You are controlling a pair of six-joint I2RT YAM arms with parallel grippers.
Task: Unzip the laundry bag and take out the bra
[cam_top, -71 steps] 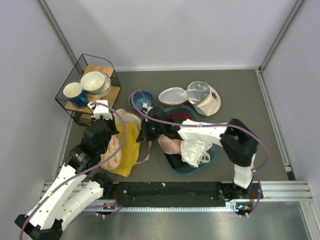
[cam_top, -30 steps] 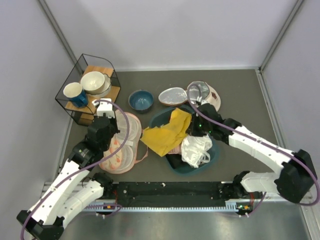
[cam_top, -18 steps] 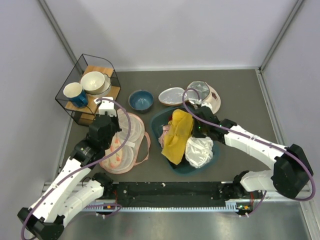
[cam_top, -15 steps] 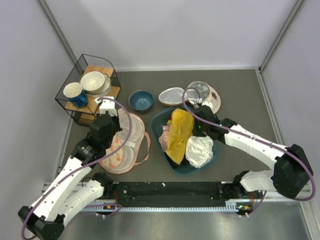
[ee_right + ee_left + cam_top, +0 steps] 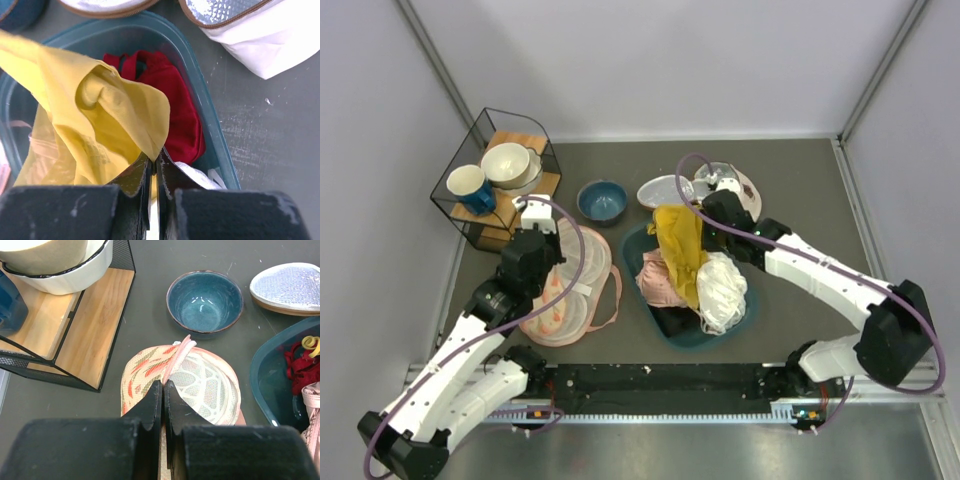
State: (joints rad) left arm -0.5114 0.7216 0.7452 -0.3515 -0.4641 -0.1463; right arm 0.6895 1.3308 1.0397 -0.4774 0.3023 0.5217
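the laundry bag (image 5: 565, 295) lies flat toward the near left part of the worktop (image 5: 800, 180), already unzipped, its white mesh lining showing where the flap is folded back. the left tool (image 5: 163, 389) is pressed together at the bag's pink zip edge, which runs straight into its tips, so it appears to pinch that edge. that hold most likely anchors the bag and keeps its mouth open, so the pouch does not drag along with the garment.

the bra (image 5: 678, 245) is clear of the bag. it hangs from the right tool (image 5: 152, 159), whose jaws are closed on a fold of the yellow fabric. the cloth drapes down over the far side of the teal basin (image 5: 267, 382) near the middle of the worktop, and its lower end rests on the pale pink garment (image 5: 660, 282) and beside the white bundle (image 5: 723, 290). a red item (image 5: 175, 100) sits in the basin directly under the pinch.

holding it high by one fold lets the rest trail freely rather than bunch up. judged from this, both parts of the task look done, and what is left is to let go. a release here would drop the bra into the basin.
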